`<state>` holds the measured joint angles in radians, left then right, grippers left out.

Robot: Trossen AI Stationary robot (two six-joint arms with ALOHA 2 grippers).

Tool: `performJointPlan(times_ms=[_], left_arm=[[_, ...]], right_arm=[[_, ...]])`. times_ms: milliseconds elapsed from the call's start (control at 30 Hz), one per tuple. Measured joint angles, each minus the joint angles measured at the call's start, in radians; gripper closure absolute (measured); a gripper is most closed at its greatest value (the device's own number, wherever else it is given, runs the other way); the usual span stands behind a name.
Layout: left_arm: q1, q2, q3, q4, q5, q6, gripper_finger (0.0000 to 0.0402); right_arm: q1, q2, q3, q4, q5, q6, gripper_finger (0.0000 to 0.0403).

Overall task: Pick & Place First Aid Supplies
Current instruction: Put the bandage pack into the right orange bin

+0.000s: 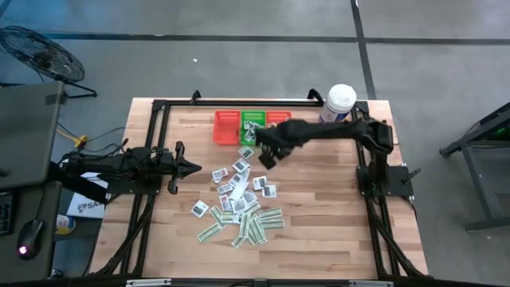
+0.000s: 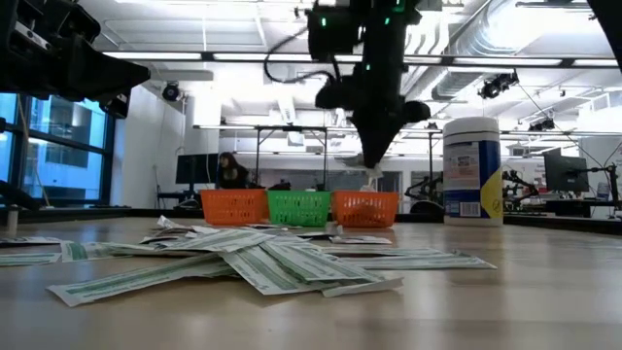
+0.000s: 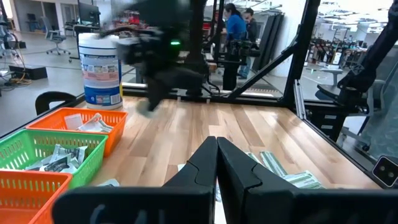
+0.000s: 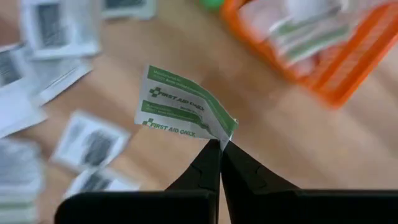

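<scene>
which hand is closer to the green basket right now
Right. The right hand, pinching a green-and-white packet, hovers beside the green basket; the left hand waits farther off.

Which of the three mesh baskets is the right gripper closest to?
The right-hand orange basket, by the tub: the right gripper, shut on a green-and-white packet, hangs nearest it.
</scene>
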<state>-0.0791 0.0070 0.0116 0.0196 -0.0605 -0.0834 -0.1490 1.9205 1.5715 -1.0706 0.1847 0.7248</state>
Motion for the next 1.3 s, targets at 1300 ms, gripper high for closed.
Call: performJointPlan(times_ms=[1300], left_arm=[[0.000,0.000,0.000,0.000,0.000,0.000,0.0400]], right_arm=[[-0.330,0.080,0.000,0.148,0.018,-1.177,0.0327]])
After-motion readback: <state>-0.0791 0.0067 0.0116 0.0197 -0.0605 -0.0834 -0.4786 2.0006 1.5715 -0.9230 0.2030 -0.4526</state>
